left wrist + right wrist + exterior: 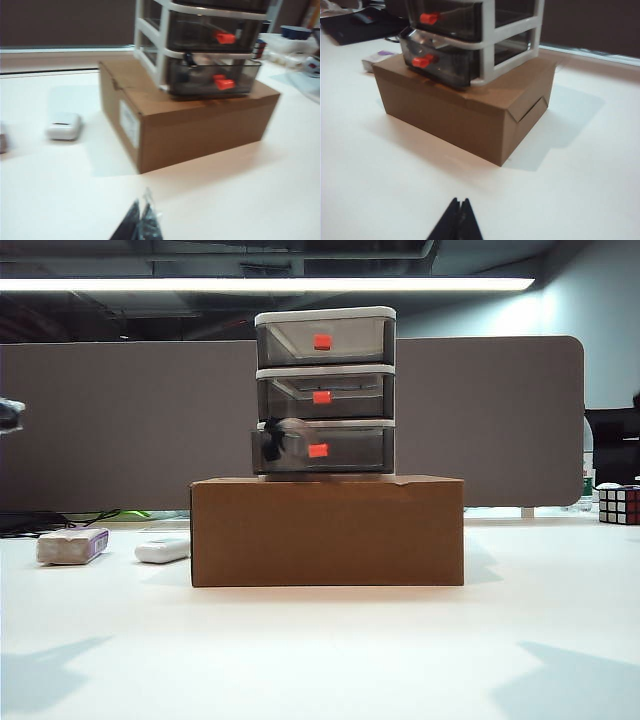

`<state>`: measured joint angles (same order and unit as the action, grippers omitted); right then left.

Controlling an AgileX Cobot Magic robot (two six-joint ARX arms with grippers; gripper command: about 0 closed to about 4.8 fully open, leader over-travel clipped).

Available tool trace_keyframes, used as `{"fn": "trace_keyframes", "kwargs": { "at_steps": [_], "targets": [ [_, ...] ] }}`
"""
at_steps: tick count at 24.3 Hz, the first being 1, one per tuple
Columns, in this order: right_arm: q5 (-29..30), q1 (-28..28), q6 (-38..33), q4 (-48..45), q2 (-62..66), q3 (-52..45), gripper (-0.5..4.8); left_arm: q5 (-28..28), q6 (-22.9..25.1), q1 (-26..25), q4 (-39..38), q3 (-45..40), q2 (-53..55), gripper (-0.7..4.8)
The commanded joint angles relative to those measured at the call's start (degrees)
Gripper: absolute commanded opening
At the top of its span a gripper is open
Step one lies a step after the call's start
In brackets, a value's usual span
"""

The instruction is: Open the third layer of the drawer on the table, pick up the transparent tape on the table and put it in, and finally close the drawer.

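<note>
The drawer (325, 390), a white-framed cabinet with three smoky-grey layers and red handles, stands on a brown cardboard box (327, 532). Its third layer (322, 448) is pushed in, its front a little proud of the frame in the left wrist view (212, 77). The transparent tape (276, 439) lies inside this layer at its left end, seen through the wall (192, 70). My left gripper (141, 210) is shut, well back from the box over the white table (320, 650), with a thin clear sliver at its tip. My right gripper (459, 202) is shut too, back from the box's other corner.
A white-and-purple block (72, 545) and a white oblong gadget (162, 550) lie left of the box. A puzzle cube (618, 504) sits at the far right. A grey partition (120, 420) closes off the back of the table.
</note>
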<state>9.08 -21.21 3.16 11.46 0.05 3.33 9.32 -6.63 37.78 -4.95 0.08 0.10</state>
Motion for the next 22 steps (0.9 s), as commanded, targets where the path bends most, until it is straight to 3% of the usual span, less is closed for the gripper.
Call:
{"fn": "trace_keyframes", "kwargs": {
  "at_steps": [1, 6, 8, 15, 22],
  "targets": [
    [0.3, 0.0, -1.0, -3.8, -0.1, -3.0, -0.05, 0.7, 3.4, -0.1, 1.0, 0.3, 0.0, -0.06],
    [-0.5, 0.5, 0.5, -4.3, -0.1, -3.3, -0.05, -1.7, 4.7, -3.6, -0.8, 0.3, 0.0, -0.06],
    [-0.7, 3.0, 1.4, -4.0, -0.1, -3.3, -0.05, -3.1, 4.7, -9.9, -0.5, 0.3, 0.0, -0.06],
    [0.0, 10.8, 1.4, -4.0, -0.1, -3.3, -0.05, -13.2, 6.2, -23.7, 1.4, 0.3, 0.0, -0.06],
    [0.0, 15.1, 1.3, -4.5, -0.1, -3.3, -0.05, -12.6, 6.3, -29.7, 2.1, 0.3, 0.0, -0.06]
  ]
}}
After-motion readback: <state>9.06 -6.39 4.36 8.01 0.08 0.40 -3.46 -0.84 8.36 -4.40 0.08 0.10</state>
